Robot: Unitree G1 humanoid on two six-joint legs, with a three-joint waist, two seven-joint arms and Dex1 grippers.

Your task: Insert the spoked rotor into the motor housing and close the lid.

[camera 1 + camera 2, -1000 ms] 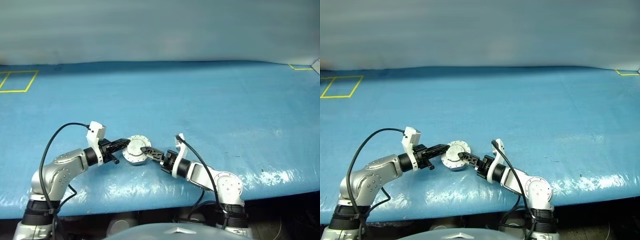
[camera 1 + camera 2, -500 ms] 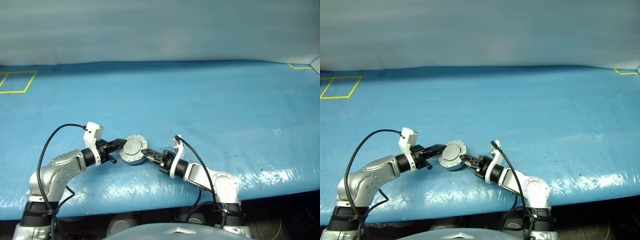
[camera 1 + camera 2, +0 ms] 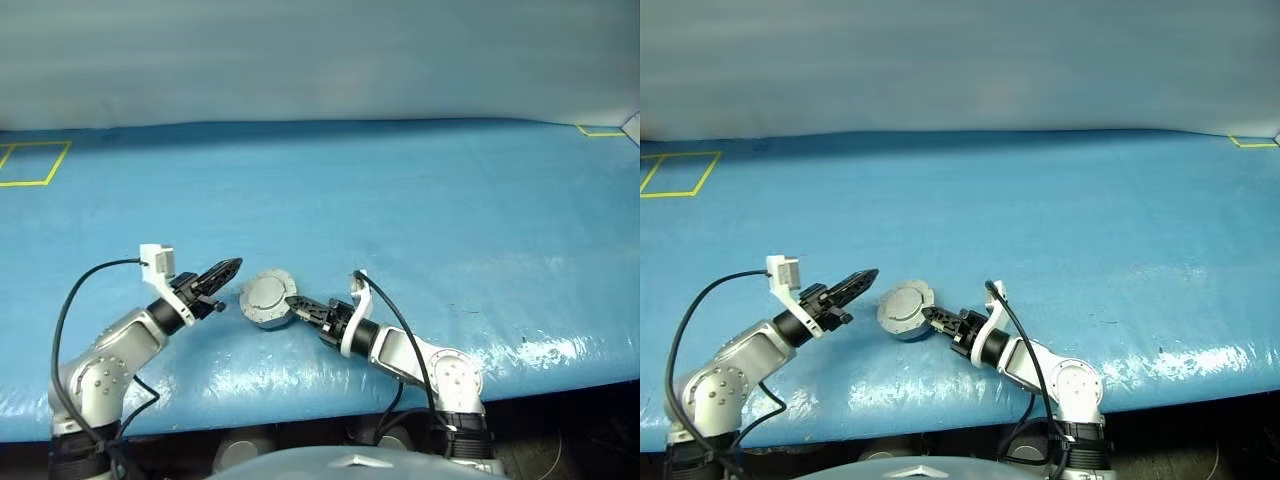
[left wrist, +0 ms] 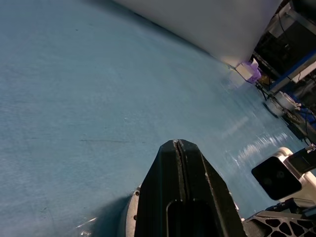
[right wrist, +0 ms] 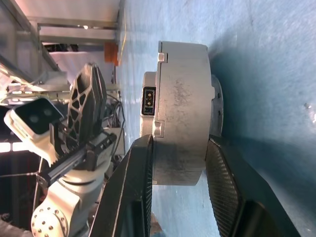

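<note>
At the far left of the head view, in the upper corner, we noted yellow floor markings (image 3: pixel 28 163) on the blue worktop (image 3: pixel 420 200). Lower left, the left tool (image 3: pixel 228 268) hung just above the worktop with its fingers pressed flat together, as the left wrist view (image 4: pixel 178 158) confirmed; it grasped nothing and stood just beside the housing, apart from it. In the lower centre sat the motor housing (image 3: pixel 268 310) on the worktop, with the lid (image 3: pixel 265 293) lying flat over it and showing its plain outer face. We judged the lid to be down, or very nearly so; we could not tell from these views whether it had seated fully. The spoked rotor was nowhere loose on the worktop, so we took it to be inside the closed housing, though the lid hid the inside from us. To the right of centre, the right tool (image 3: pixel 297 304) reached in from the lower right, partly open, and the right wrist view showed its two fingers (image 5: pixel 139 187) straddling the grey wall of the housing (image 5: pixel 182 113), one on each side, bracing or lightly clamping it. By our reckoning the task was almost done: what remained was to shift the housing with the right tool and let go.
</note>
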